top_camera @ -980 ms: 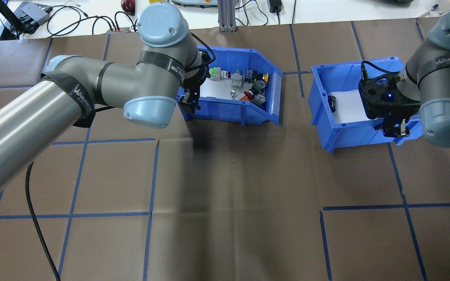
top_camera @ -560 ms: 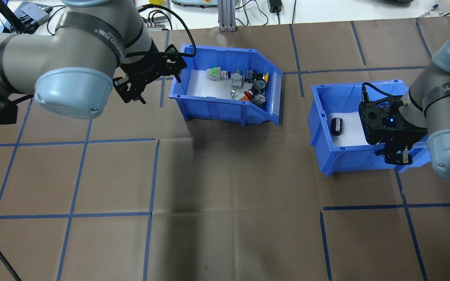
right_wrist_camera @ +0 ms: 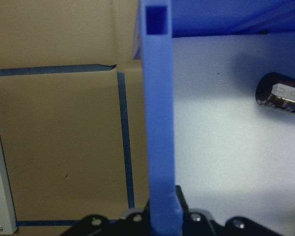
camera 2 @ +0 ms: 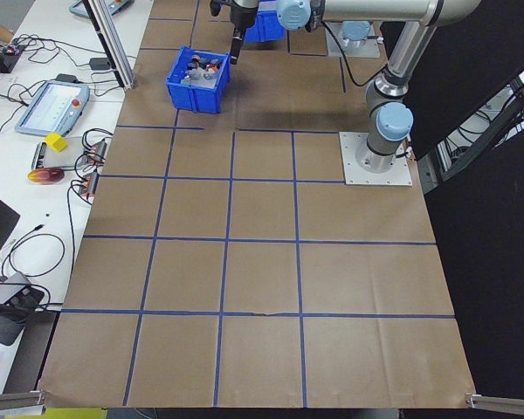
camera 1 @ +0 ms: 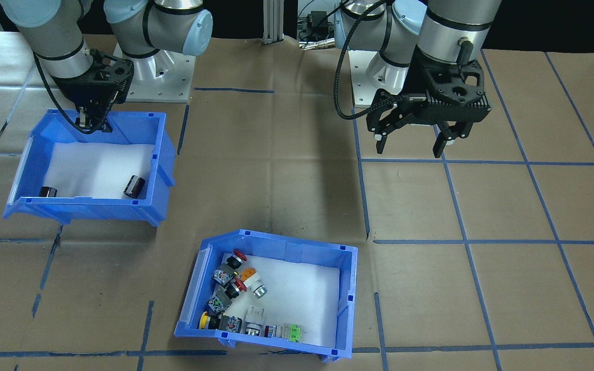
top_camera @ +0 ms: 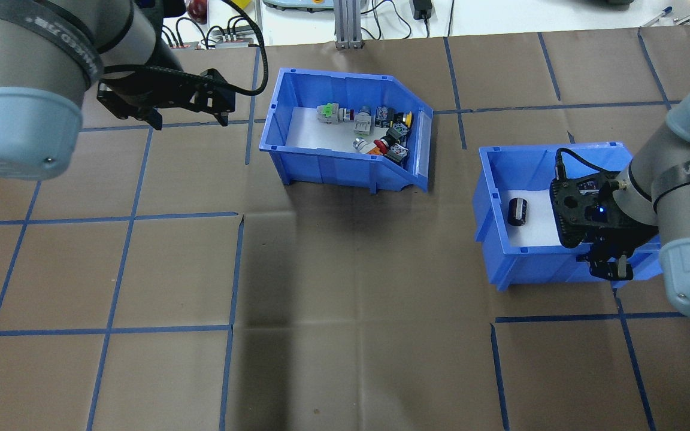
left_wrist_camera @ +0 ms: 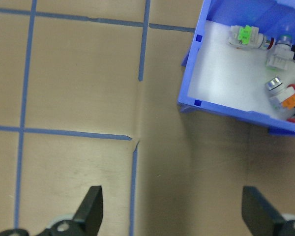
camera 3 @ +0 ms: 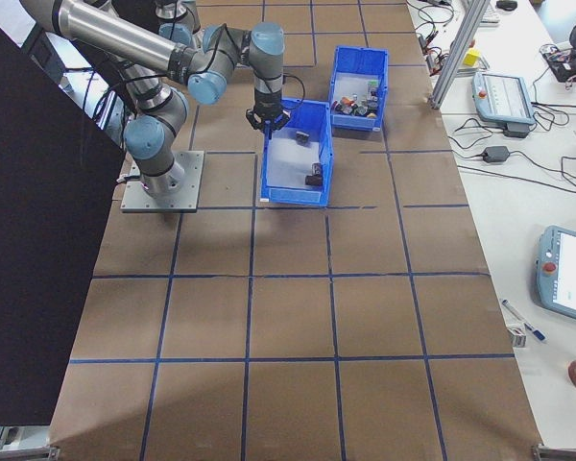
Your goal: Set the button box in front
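Changes since a second ago: right hand [top_camera: 610, 267], clamped on the near wall of the blue plastic bin with black cylinders [top_camera: 504, 179], now dragged that bin closer to the robot. Left hand [top_camera: 189, 114] off the blue plastic button box with white foam floor and coloured push-buttons [top_camera: 321, 164], pulled away to the robot's left, wide open and empty, hovering over bare paper. Button box itself unmoved, sitting at the far side of the worktop [top_camera: 345, 311], ahead of the other bin.

Worktop covered in brown paper with a blue tape grid [top_camera: 234, 269]. Beyond the far edge: a white bench [top_camera: 501, 15] with cables, a power adapter, an aluminium post [top_camera: 345, 24].
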`<state>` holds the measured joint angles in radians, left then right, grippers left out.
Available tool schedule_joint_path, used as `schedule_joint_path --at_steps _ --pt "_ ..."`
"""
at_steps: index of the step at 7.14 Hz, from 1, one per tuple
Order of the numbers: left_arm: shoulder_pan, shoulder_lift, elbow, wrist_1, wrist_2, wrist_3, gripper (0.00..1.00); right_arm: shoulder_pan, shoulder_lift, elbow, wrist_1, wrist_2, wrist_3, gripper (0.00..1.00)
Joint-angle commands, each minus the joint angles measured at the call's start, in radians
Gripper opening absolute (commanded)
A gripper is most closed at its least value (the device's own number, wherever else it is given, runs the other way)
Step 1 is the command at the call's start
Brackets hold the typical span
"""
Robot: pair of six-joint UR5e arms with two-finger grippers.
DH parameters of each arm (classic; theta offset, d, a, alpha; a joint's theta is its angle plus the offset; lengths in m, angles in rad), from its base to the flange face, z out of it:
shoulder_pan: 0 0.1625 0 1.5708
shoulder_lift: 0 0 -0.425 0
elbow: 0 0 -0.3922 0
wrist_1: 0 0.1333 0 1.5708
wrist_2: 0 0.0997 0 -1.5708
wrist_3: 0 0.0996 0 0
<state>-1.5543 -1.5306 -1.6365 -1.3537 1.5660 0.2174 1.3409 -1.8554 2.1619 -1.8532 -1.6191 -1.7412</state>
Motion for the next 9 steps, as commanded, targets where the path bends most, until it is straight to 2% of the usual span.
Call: schedule_joint_path --at_steps 1,3,6,9 --pt "0.049 0.029 0.001 -0.077 0.003 0.066 0.99 0.096 -0.007 0.004 0.005 0.002 0.122 0.08" --pt "0.056 0.029 0.011 -0.122 -0.003 0.054 0.99 0.268 0.002 0.004 -0.007 0.001 0.328 0.08" --pt "0.056 0.0 0.018 -0.154 -0.007 -0.072 0.99 0.507 0.013 0.004 -0.018 0.002 0.523 0.09" --pt "0.059 -0.022 0.026 -0.139 -0.009 -0.076 0.99 0.741 0.126 0.001 -0.202 0.002 0.745 0.09"
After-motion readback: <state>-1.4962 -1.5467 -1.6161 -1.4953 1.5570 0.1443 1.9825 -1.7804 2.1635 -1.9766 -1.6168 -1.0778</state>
